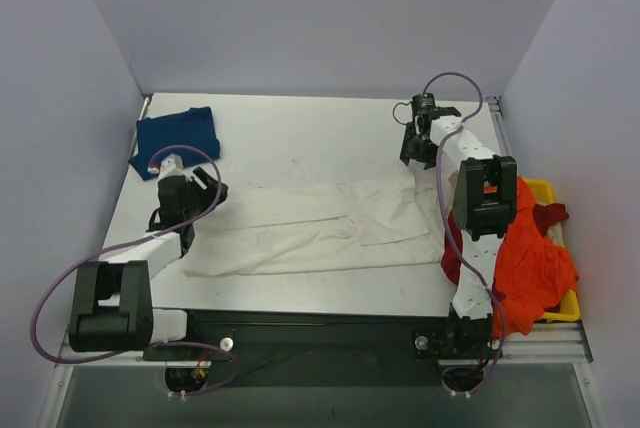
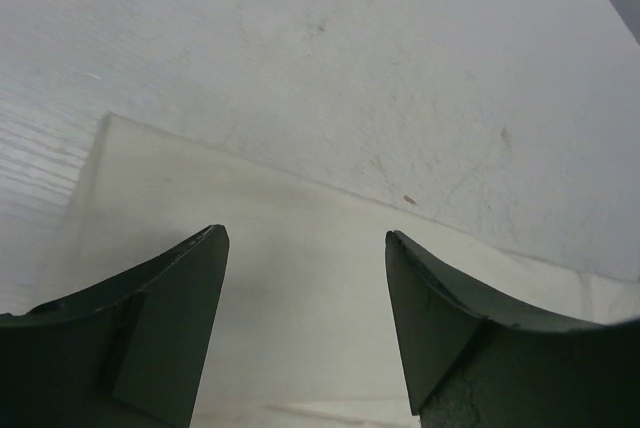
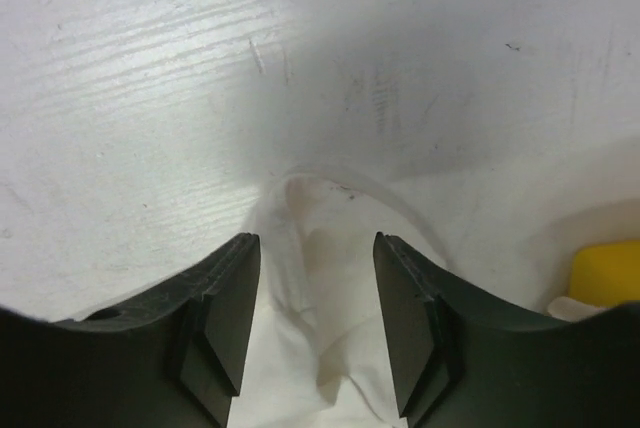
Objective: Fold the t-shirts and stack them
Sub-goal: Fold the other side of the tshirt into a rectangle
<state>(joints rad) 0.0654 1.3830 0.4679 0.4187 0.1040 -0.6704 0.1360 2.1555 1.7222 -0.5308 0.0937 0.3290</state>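
Spanning surface [image 1: 300,138] lengthwise from hand to hand: cream t-shirt [image 1: 320,223]. Left hand [image 2: 305,238] wide open, empty, directly above one end. Right hand [image 3: 315,243] part open, astride opposite corner, nothing pinched. Neither hand nearer.

The cream shirt [image 1: 320,226], blue shirt [image 1: 180,138], orange shirt [image 1: 535,263] and red shirt [image 1: 552,216] are all showing plain cloth; the bin [image 1: 541,186] is showing yellow, the desk [image 1: 300,138] scuffed white.

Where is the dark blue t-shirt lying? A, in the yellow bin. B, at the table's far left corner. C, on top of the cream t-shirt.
B: the dark blue t-shirt lies at the far left corner of the table, apart from the cream t-shirt spread across the middle.
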